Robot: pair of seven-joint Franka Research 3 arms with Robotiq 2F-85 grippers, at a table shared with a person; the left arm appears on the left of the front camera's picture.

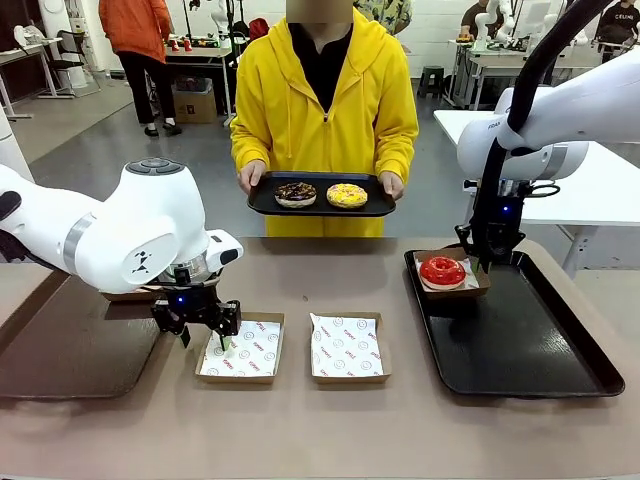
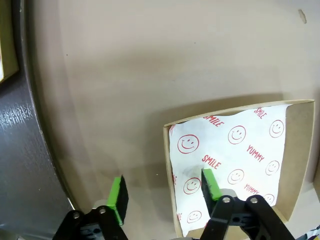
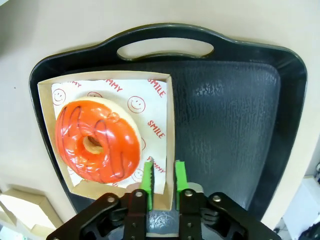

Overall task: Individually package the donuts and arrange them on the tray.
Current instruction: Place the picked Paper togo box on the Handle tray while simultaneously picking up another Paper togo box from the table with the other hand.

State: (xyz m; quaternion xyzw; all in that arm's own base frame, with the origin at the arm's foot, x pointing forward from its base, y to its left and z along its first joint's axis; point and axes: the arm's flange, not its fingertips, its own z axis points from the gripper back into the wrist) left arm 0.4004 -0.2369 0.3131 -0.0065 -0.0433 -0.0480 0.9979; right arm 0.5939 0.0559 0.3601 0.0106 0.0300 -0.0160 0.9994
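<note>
Straddling the left wall of the left box, your left gripper is hanging over the table's near-left part; one green finger is sitting outside the box above the bare table; the other finger is sitting inside, above the smiley-printed paper; its jaws are standing spread wide and pinching nothing; you cannot tell whether the fingertips are touching anything below them; beside that gripper a dark left tray is lying along the table's left edge; a middle box, lined with the same paper, is lying just right of the left box, apart from it, toward the table's near edge.

Your right gripper is reaching down at the far-left corner of the right tray; there the red donut is lying flat on paper in its own box, which is sitting on the tray next to the handle; the gripper's fingers are bracketing that box's wall on the side away from the donut, one inside and one outside; the jaws are standing only slightly parted, with a sliver of gap showing, so they are not pinching the wall.

Across the table a person's hands are gripping the two ends of a small tray above the far edge; the dark donut and the yellow donut are lying side by side on it, the dark one toward your left.
</note>
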